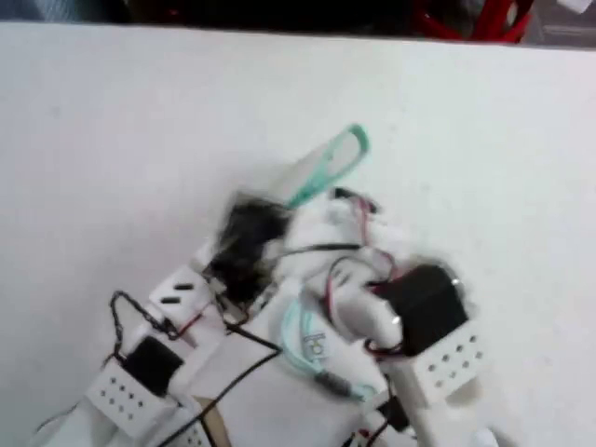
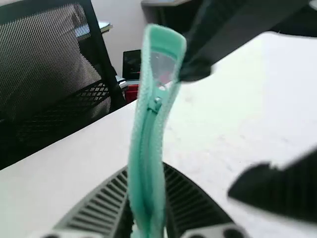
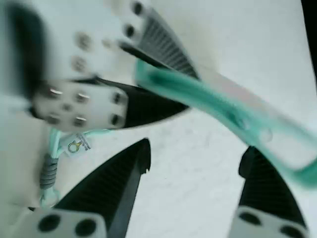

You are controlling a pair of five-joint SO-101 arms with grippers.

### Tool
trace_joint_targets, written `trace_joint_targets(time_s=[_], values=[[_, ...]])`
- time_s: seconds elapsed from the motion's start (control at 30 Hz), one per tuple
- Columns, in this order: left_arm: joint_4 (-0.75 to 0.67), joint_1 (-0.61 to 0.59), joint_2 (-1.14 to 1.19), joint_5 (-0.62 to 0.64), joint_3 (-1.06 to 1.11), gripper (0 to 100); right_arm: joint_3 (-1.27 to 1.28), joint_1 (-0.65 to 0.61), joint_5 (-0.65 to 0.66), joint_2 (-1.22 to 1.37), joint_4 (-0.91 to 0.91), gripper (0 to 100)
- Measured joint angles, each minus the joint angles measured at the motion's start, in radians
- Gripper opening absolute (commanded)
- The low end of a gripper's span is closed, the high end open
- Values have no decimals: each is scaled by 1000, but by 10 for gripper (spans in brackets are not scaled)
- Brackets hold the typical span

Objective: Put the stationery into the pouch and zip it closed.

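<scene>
The clear pouch (image 1: 321, 168) with a teal zipper edge is lifted off the white table (image 1: 112, 121), its far end sticking out past both arms. My left gripper (image 2: 147, 218) is shut on the pouch (image 2: 151, 124), gripping the zipper edge near one end; the zipper pull (image 2: 157, 103) sits partway along. My right gripper (image 3: 195, 153) is open beside the pouch (image 3: 233, 116). One of its black fingers (image 2: 223, 29) is close to the pouch's far end and the other finger (image 2: 282, 188) is well off to the side. I cannot see what is inside the pouch.
A teal cord (image 1: 303, 340) with a small tag and a grey end (image 1: 335, 384) lies on the table between the two arm bases. A mesh chair (image 2: 44, 74) stands beyond the table edge. Open table surface stretches left and right.
</scene>
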Motion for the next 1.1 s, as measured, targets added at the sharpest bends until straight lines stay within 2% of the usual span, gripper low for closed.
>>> trace_joint_targets(time_s=[0.17, 0.3, 0.6, 0.8, 0.93, 1.1], values=[[0, 0, 0, 0, 0, 24, 5, -51, 57, -28, -11, 279], [0, 2, 0, 0, 0, 24, -20, -25, 55, -25, -92, 228], [0, 2, 0, 0, 0, 24, -120, 120, -164, -28, -135, 204], [0, 2, 0, 0, 0, 24, -132, 127, -394, 46, -129, 204], [0, 2, 0, 0, 9, 24, -158, 132, -463, 173, -110, 204], [-2, 0, 0, 0, 11, 24, -341, 137, -528, 315, -18, 204]])
